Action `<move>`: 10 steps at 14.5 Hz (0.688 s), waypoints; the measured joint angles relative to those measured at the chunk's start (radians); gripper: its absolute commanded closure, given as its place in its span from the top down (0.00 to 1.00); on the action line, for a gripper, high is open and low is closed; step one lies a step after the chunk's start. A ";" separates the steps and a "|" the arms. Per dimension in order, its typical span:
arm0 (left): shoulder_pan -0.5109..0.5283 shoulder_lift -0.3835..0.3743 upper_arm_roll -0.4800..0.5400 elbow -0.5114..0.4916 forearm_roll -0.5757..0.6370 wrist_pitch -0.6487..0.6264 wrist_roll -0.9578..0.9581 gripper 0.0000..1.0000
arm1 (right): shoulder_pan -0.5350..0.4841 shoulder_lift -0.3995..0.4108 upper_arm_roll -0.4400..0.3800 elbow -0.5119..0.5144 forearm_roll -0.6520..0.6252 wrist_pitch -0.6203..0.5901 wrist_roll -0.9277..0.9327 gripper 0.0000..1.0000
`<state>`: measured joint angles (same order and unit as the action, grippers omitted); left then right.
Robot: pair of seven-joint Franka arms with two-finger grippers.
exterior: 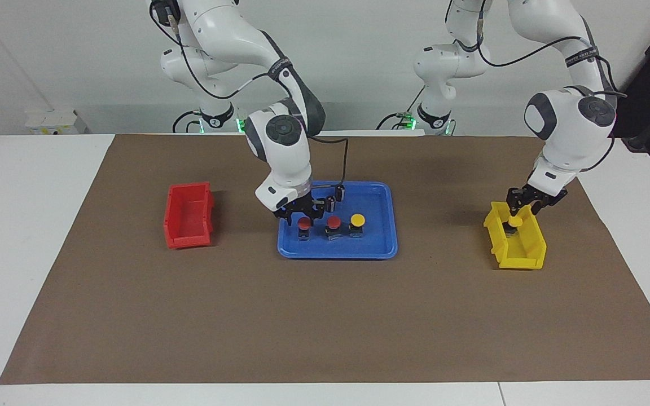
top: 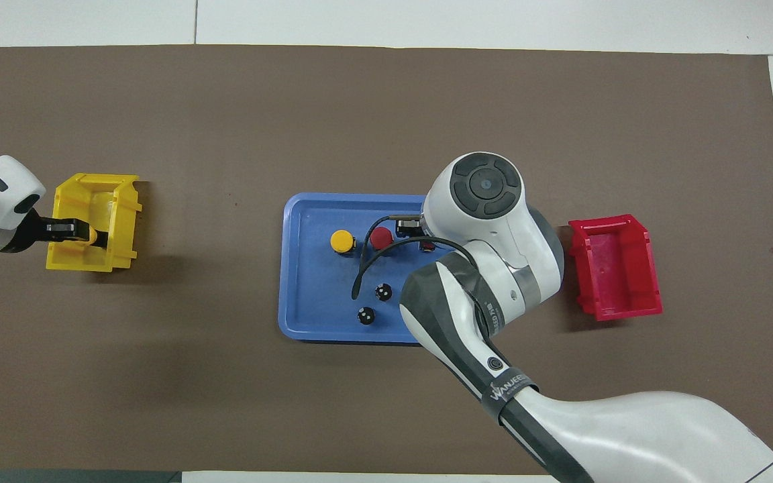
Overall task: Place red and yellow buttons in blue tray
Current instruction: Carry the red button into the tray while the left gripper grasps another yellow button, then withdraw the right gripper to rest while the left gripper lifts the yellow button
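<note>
Buttons: three of four are sitting in a row in the blue tray at mid-table. From the right arm's end, that's first red button, second red button, then tray yellow button. All are upright, w/ gaps btwn them.

Red bin, toward the right arm's end, is showing nothing inside.

Right gripper is hanging just over the first red button, pincer spread, nothing pinched. I'm reading this as the let-go. To do it well, lift straight up so no fingertip is clipping the cap, and avoid swinging sideways into the second red button.

Right arm is arching down from its base, wrist approx vertical over the tray's end.

Last yellow button is sitting in the yellow bin, toward the left arm's end. Left gripper is down on it. That pincer isn't pinching yet. Once the grip is sure, raise it clear of the bin wall before crossing, then aim for bare tray floor beside the tray yellow button.

Left arm is reaching down w/ its wrist approx vertical over the bin's nearer end.
</note>
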<state>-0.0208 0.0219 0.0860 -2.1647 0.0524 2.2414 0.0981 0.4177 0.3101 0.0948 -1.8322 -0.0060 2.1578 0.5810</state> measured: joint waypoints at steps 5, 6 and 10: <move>0.000 0.038 -0.002 -0.002 -0.014 0.055 -0.002 0.41 | -0.145 -0.087 -0.016 0.225 -0.054 -0.310 -0.033 1.00; 0.000 0.043 -0.002 -0.003 -0.014 0.060 -0.003 0.24 | -0.199 -0.111 -0.017 0.265 -0.054 -0.374 -0.091 1.00; 0.001 0.050 -0.002 -0.004 -0.015 0.063 -0.048 0.01 | -0.388 -0.197 -0.019 0.299 -0.052 -0.558 -0.335 1.00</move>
<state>-0.0202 0.0719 0.0837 -2.1686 0.0369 2.3042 0.0498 0.0297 0.1127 0.0755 -1.5334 -0.0577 1.5993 0.2455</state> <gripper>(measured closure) 0.595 0.000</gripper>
